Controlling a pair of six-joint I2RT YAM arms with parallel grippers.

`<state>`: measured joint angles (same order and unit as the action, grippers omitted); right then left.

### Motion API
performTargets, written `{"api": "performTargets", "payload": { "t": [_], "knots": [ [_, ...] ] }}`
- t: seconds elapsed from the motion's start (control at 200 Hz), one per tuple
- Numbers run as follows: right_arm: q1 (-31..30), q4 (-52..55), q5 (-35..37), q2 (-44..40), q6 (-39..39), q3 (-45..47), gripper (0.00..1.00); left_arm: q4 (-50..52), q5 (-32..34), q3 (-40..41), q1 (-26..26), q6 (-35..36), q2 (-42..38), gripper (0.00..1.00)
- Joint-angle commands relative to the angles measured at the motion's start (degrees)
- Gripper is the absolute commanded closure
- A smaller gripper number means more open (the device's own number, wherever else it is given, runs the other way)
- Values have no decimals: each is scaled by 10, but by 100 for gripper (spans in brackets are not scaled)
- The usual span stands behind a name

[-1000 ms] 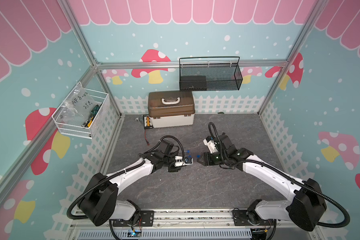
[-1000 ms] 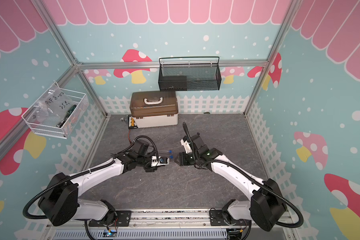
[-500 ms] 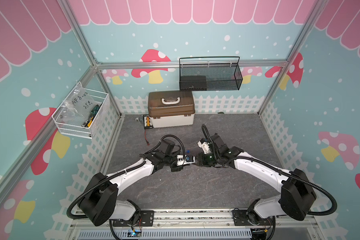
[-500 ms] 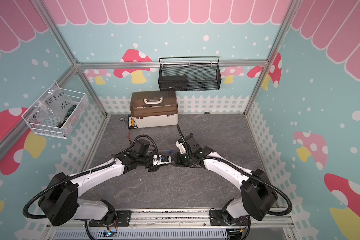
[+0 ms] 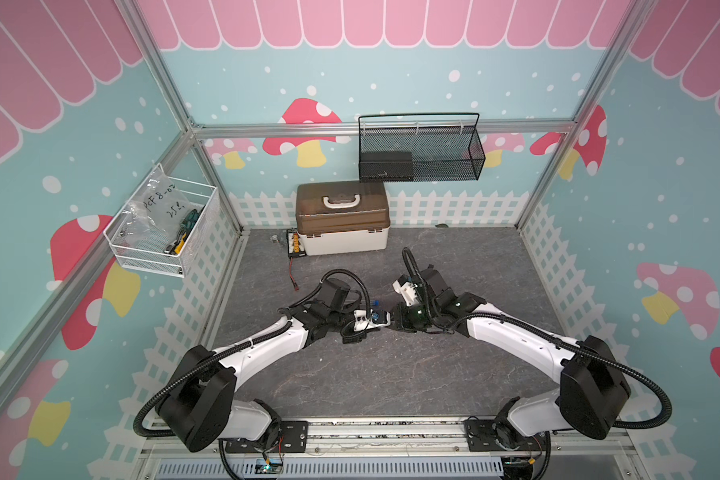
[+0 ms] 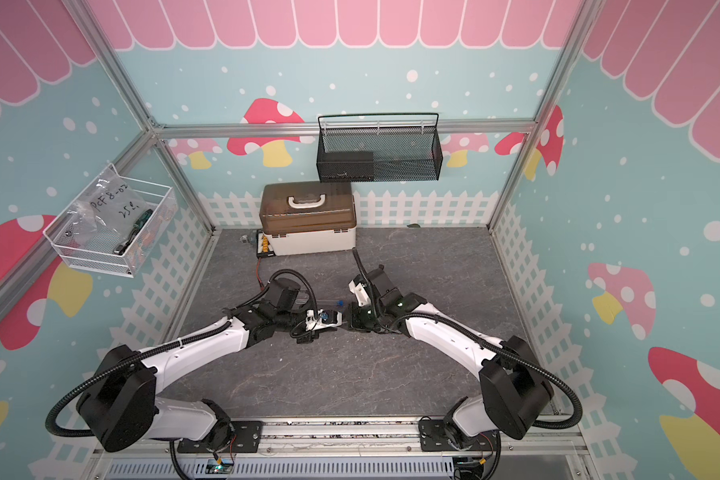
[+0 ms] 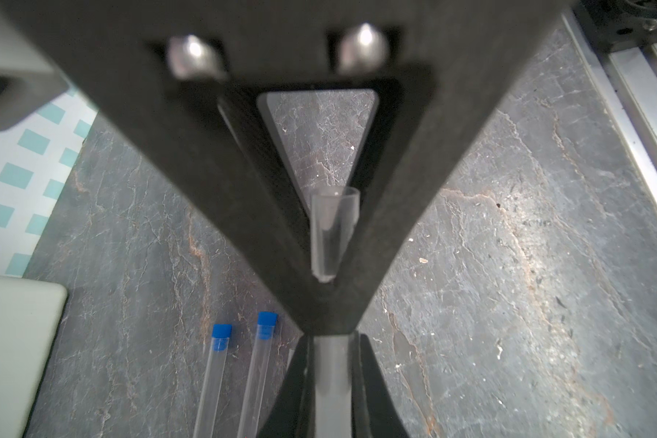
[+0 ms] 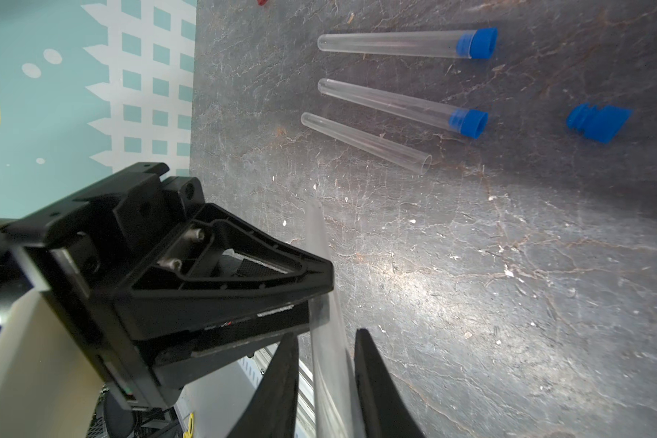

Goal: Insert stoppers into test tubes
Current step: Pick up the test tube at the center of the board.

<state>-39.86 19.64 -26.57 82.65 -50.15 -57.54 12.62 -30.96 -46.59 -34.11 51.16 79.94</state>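
Clamping down, the left claw [image 8: 319,307] holds one test tube [image 7: 332,231] above the tabletop [image 8: 509,265], long axis running straight between the right claw [image 8: 325,335] fingers, open mouth on the right claw's side. The right claw does not grip yet.

White shells on the left arm [image 5: 262,353] and right arm [image 5: 516,336], chunky black joints [image 5: 196,399], a ribbed black cable [image 5: 667,405] looping off each. Matte black triangular fingers [image 8: 243,273], hollow-centred, two silver screws [image 8: 198,236] glinting inside.
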Motion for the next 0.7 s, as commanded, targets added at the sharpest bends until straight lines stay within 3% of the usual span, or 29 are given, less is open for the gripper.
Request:
{"api": "performTargets", "payload": {
  "t": [0.0, 0.255, 0.45, 0.69],
  "knots": [
    [-4, -10, -10, 1, -9, -6, 78, -4, -15, -4, -2, -6, 1, 94],
    [-4, -9, -14, 3, -8, -6, 86, -6, -11, -4, -2, -9, 0, 93],
    [-4, -10, -30, -8, -4, -5, 89, -27, 4, 9, -1, -18, -10, 74],
    [-3, -9, -76, -35, -1, 0, 89, -76, -21, 52, -1, -15, -57, 69]
  ]
}}
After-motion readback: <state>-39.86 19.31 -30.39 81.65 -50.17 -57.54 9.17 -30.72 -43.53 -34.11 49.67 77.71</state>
